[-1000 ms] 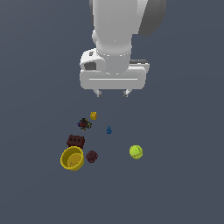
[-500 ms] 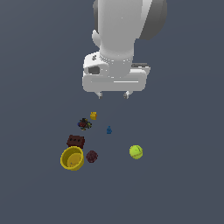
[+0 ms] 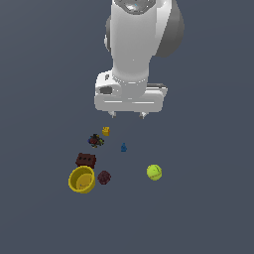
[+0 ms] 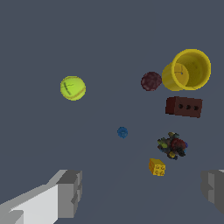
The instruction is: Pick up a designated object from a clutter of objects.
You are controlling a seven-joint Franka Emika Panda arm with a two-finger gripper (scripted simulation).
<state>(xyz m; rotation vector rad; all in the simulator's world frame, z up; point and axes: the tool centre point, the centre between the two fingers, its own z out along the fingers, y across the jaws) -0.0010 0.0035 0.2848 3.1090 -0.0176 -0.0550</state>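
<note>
The tiny bright-blue item stands alone on the grey floor, between the yellow-green ball and the dark multicoloured lump. It also shows in the wrist view. My gripper hangs open and empty above and behind the clutter, its fingertips well above the floor. In the wrist view my fingers stand wide apart with nothing between them.
A tiny yellow block lies beside the lump. A dark-red brick, a yellow bowl and a dark-red knobbly ball sit at the exterior view's left of the blue item.
The arm has shifted slightly lower in the exterior view. The objects have not moved.
</note>
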